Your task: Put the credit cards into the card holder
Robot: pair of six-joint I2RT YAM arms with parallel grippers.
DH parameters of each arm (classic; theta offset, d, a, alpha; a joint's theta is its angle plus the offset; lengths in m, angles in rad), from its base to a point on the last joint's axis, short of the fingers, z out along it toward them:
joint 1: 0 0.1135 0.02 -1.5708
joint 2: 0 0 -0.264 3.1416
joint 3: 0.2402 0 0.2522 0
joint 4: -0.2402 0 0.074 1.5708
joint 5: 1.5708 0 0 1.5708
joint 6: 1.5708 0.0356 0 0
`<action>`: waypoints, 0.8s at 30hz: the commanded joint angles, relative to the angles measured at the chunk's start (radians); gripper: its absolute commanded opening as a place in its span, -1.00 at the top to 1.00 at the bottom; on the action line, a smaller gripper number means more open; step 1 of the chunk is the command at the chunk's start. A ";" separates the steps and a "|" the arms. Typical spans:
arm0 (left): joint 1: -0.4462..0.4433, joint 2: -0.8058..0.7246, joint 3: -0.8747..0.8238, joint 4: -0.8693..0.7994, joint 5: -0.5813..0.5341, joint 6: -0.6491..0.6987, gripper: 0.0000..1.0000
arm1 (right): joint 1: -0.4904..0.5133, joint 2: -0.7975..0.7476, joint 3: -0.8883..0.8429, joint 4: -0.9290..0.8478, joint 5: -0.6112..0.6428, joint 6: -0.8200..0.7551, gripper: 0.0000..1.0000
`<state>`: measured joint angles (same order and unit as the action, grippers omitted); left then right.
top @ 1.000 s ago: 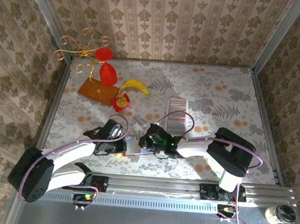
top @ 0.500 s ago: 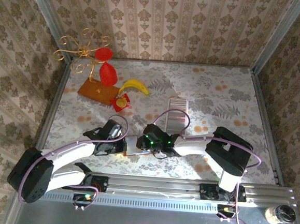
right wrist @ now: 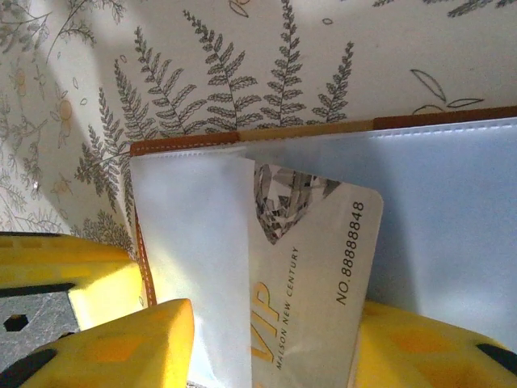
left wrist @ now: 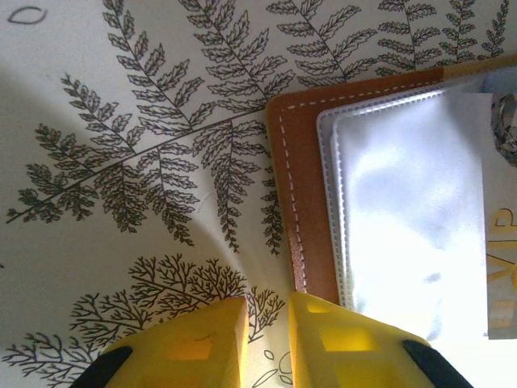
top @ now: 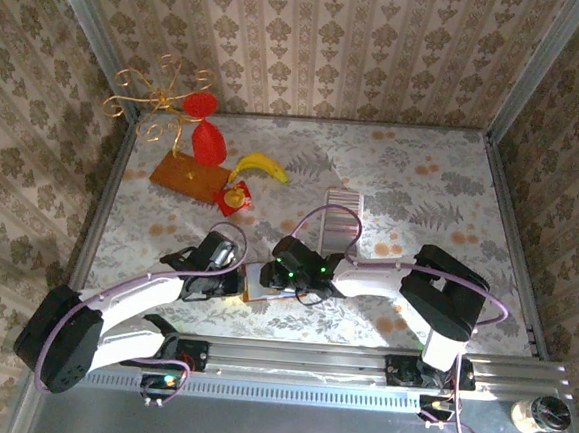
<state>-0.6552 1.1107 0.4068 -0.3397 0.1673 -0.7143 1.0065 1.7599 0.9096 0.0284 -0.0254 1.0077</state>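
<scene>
The card holder [top: 260,286] lies open near the table's front edge, brown rim [left wrist: 311,202] around a pale inside [right wrist: 452,202]. One credit card [right wrist: 315,267], printed VIP, sticks halfway out of a pocket. My right gripper [right wrist: 275,356] straddles that card with its jaws wide apart and open; in the top view the right gripper [top: 283,274] hangs over the holder. My left gripper [left wrist: 268,339] is open by a narrow gap with bare cloth between, its right finger [left wrist: 347,339] over the holder's brown corner. The other credit cards [top: 342,216] lie in a striped strip farther back.
An orange-brown board [top: 187,178], a banana [top: 261,164], a small red square [top: 236,200], red shapes [top: 207,142] and a gold wire ornament [top: 159,96] sit at the back left. Patterned walls close in three sides. A jar [top: 540,415] stands off the table's front right.
My right gripper's jaws have spread apart and let go of the card, which stays in the pocket. The left gripper has kept its place and narrow gap.
</scene>
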 commanded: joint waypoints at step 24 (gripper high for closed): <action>-0.013 0.030 0.005 0.159 0.147 -0.165 0.57 | 0.002 -0.081 0.053 -0.267 0.160 -0.089 -0.17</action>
<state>-0.6579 1.1145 0.4068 -0.2401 0.2764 -0.8387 1.0061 1.7023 0.9436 -0.1871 0.0834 0.9356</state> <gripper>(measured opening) 0.218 0.589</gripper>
